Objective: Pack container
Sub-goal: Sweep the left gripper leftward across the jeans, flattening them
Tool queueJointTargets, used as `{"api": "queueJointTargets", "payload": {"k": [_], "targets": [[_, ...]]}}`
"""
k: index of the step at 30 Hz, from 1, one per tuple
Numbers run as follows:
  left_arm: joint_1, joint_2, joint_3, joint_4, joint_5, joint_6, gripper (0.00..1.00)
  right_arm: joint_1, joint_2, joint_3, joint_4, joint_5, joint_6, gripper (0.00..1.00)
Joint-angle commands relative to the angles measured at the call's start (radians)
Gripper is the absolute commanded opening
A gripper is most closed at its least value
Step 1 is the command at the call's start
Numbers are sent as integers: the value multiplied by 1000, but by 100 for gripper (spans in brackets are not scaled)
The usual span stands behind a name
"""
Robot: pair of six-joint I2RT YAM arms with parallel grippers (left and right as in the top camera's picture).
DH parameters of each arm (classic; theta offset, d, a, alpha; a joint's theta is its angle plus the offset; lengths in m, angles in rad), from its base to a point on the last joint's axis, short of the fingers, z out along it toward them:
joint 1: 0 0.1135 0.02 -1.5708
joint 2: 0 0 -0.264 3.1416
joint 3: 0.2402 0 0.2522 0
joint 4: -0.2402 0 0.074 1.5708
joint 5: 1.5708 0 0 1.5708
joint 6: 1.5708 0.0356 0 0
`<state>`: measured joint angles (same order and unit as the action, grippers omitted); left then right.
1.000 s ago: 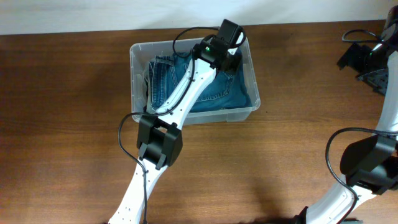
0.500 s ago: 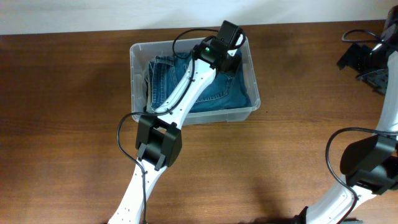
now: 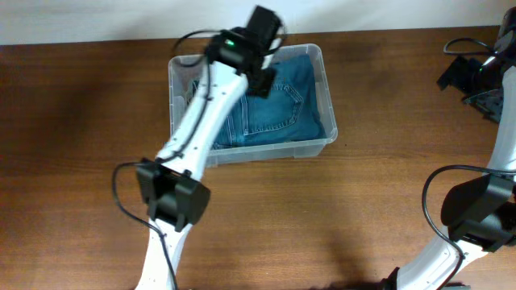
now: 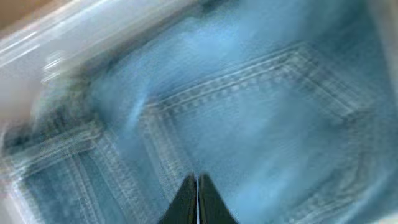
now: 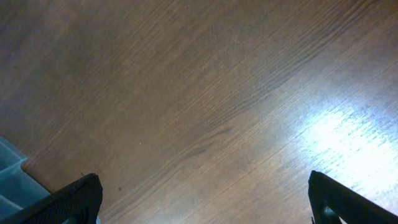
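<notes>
The clear plastic container [image 3: 326,76] stands at the back middle of the table. Folded blue jeans [image 3: 278,109] lie inside it and fill most of the floor; the label on the floor is hidden. My left gripper [image 3: 262,80] hovers over the jeans near the container's back wall. In the left wrist view its fingers [image 4: 197,186] are shut and empty just above the denim [image 4: 261,112], and the container wall [image 4: 68,43] shows at the upper left. My right gripper [image 3: 476,80] is far to the right; its fingers [image 5: 205,193] are wide open and empty over bare wood.
The brown wooden table [image 3: 363,209] surrounds the container. A pale wall edge [image 3: 121,20] runs along the back. A corner of the container [image 5: 9,177] shows at the lower left of the right wrist view.
My left arm has swung to the left and up, from the container's right back part toward its back middle. The jeans now show more fully. The right arm has not moved.
</notes>
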<state>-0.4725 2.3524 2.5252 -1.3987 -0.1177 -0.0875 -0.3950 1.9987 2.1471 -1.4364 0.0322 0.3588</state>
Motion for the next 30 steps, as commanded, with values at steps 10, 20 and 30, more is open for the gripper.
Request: {"api": "queueJointTargets", "payload": {"k": [10, 20, 30], "targets": [[159, 2, -115, -190, 26, -65, 4, 1, 4, -6, 0, -2, 2, 98], [161, -2, -349, 0, 79, -64, 4, 1, 4, -6, 0, -2, 2, 98], [161, -6, -108, 110, -123, -51, 5, 1, 4, -6, 0, -2, 2, 98]]}}
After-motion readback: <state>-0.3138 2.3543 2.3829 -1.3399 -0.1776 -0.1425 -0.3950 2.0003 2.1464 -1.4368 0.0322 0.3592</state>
